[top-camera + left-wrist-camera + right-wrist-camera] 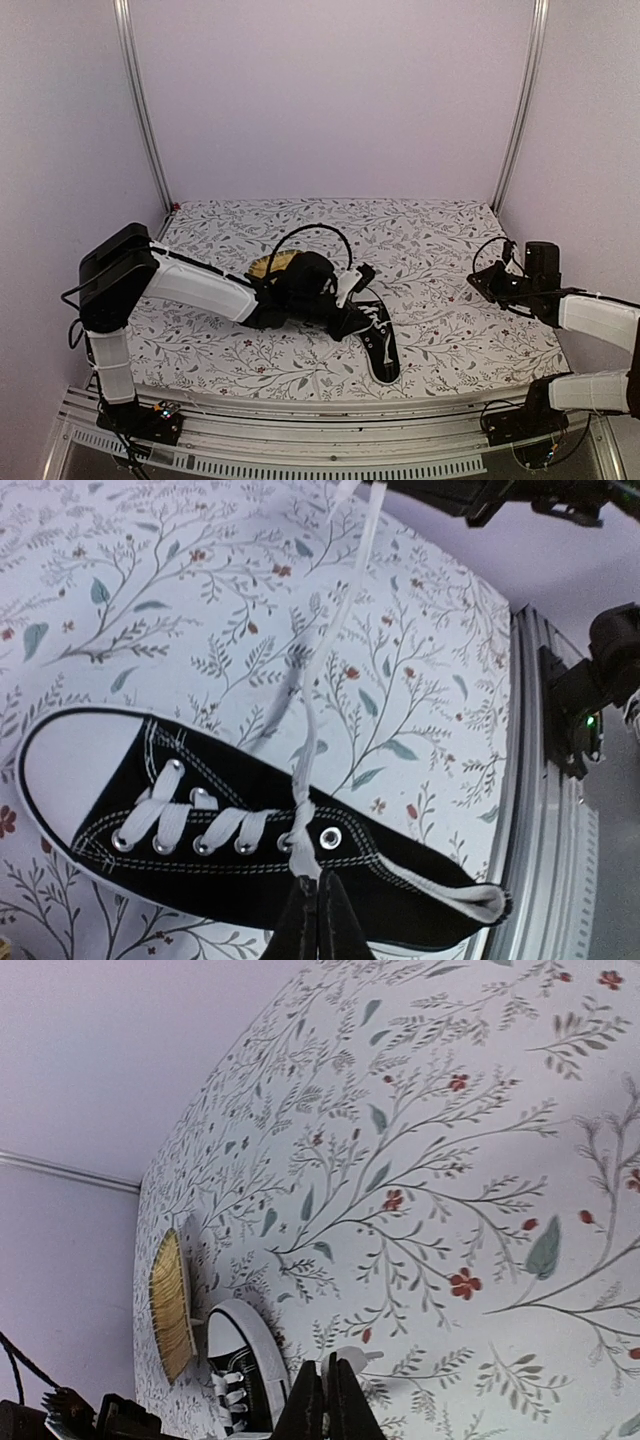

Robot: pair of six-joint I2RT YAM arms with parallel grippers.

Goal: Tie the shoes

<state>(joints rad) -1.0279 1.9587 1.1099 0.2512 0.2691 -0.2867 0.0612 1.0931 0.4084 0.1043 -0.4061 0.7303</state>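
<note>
The black canvas shoe (pixel 382 350) sits upright on the flowered table cover, toe cap toward the back; it also shows in the left wrist view (pixel 190 885) and the right wrist view (pixel 245 1365). My left gripper (pixel 360 315) hangs over its lacing. In its own view the left gripper (pixel 318 882) is shut on a white lace (pixel 302 830) by the top eyelets. Another strand (pixel 345 610) runs taut up and away. My right gripper (pixel 488 283) is off to the right, above the cover. Its own view shows the right gripper (pixel 325 1365) shut on the lace end (pixel 352 1357).
A yellow woven mat (pixel 268 266) lies just behind the left wrist, beside the shoe's toe (pixel 172 1305). A metal rail (pixel 330 410) runs along the near edge of the table (pixel 530 780). Upright frame posts (pixel 140 100) stand at the back corners, with walls on three sides.
</note>
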